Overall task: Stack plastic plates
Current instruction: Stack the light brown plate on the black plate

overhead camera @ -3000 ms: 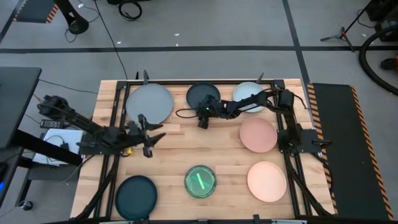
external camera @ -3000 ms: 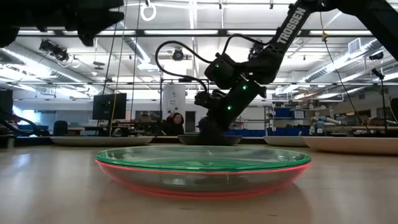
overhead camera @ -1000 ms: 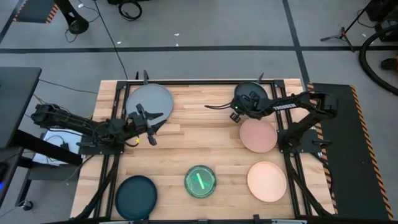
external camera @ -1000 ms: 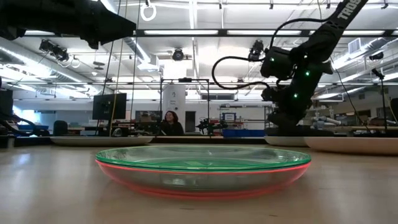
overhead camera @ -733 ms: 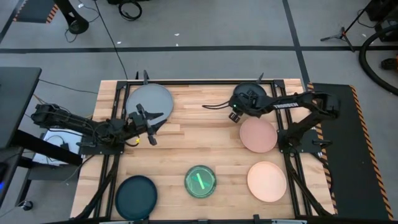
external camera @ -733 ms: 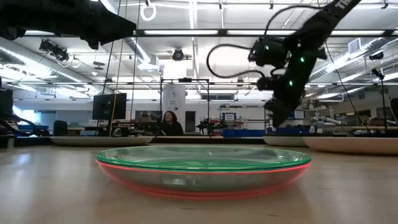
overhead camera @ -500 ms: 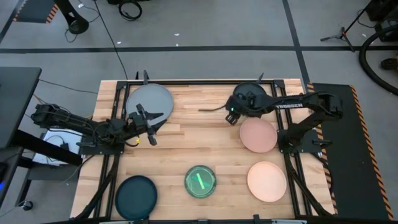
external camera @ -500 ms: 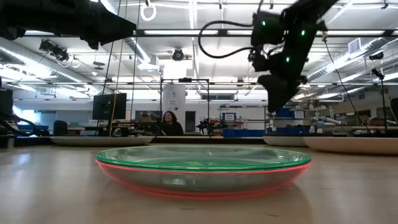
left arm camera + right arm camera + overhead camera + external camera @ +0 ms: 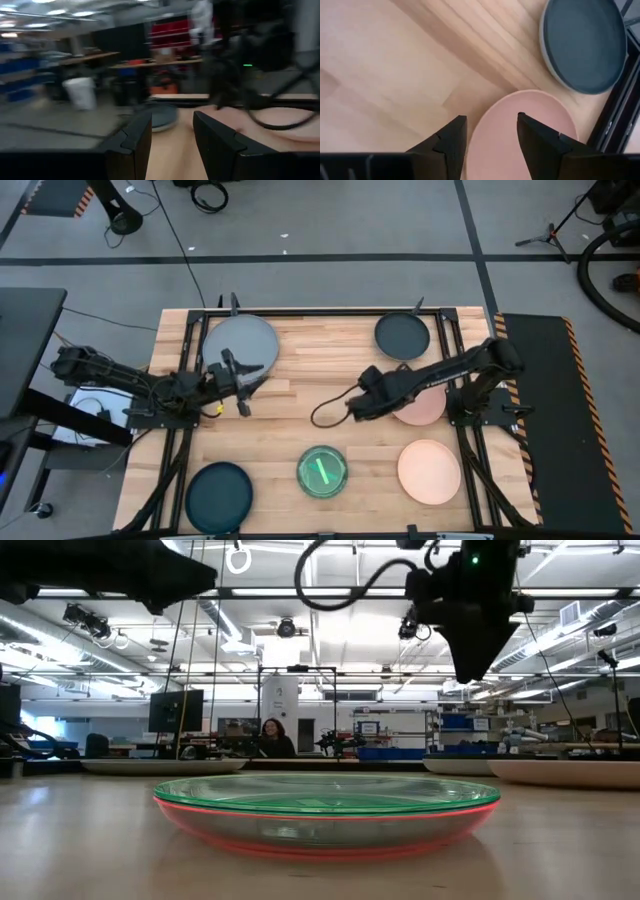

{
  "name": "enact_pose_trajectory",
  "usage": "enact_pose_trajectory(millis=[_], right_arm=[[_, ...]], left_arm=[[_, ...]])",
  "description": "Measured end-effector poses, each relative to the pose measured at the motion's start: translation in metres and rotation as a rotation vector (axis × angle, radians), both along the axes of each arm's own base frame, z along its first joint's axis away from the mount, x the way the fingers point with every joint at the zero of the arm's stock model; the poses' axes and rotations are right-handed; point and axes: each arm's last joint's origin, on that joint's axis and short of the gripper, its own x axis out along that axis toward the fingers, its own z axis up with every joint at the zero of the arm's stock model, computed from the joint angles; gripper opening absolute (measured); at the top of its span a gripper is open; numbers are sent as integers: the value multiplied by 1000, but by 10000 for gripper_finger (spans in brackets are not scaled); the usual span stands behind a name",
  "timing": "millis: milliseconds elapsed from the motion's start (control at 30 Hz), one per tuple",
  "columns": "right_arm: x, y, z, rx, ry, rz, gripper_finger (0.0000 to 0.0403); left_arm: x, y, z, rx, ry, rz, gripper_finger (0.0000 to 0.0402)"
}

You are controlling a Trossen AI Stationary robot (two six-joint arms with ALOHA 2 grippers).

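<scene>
Now right hand (image 9: 352, 406) spread, empty, moved off dark plate (image 9: 402, 334) toward centre.

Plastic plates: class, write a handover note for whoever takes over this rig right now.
Left gripper: fingers open, empty, beside the grey plate.
Right gripper: fingers open, empty, above the far peach plate at its inner edge.
Done: dark plate sits on a pale plate, far right corner; green plate on red plate, near middle.
To do: gather these, the near peach plate and the dark teal plate into one stack.
</scene>
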Motion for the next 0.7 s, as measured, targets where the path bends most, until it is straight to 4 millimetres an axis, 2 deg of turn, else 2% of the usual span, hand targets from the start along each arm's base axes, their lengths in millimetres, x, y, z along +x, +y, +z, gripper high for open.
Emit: enact_pose_trajectory(millis=[167,267,467,700], right_arm=[[2,19,-1,2,-35,46,182],[-2,27,3,-28,-83,58,182],[-5,41,3,-43,-147,13,183],[3,68,-22,36,-167,-45,179]], left_arm=[[-1,-16,0,-88,-24,-265,151],[-2,-24,0,-132,-25,-362,158],[-5,-34,-8,-118,54,-419,210],[-9,-44,-12,-208,89,-482,273]])
